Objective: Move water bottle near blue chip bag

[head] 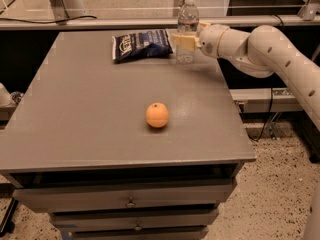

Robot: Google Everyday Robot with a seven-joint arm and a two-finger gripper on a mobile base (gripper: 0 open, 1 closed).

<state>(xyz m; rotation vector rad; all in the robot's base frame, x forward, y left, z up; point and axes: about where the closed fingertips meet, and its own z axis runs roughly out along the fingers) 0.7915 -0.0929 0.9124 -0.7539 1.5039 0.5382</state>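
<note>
Clear ribbed plastic with a white cap, the water bottle (187, 20) stands upright at the far edge of the grey table (90, 109), towards its right rear corner. Its base is down at the tabletop, though whether it rests there or hangs just above cannot be told. The gripper (183, 40) reaches in from the right at the bottle's mid-height, and its pale cream fingers (180, 40) are opening around the body below the label band, so the bottle is no longer held. Just to the left of the bottle lies the blue chip bag (142, 44), flat and crinkled, its white lettering facing up. The bag's right end comes close beside the bottle's lower part, and whether the two touch cannot be told. Behind the gripper the white arm (270, 49) runs off to the right, bending downward past the table's right edge. An orange (157, 115) sits alone near the middle of the table, well apart from both bottle and bag and closer to the near edge. Under the tabletop are grey drawers (130, 202) with small knobs. A metal rail (100, 23) runs along behind the table, and a speckled floor (270, 199) shows at lower right.
</note>
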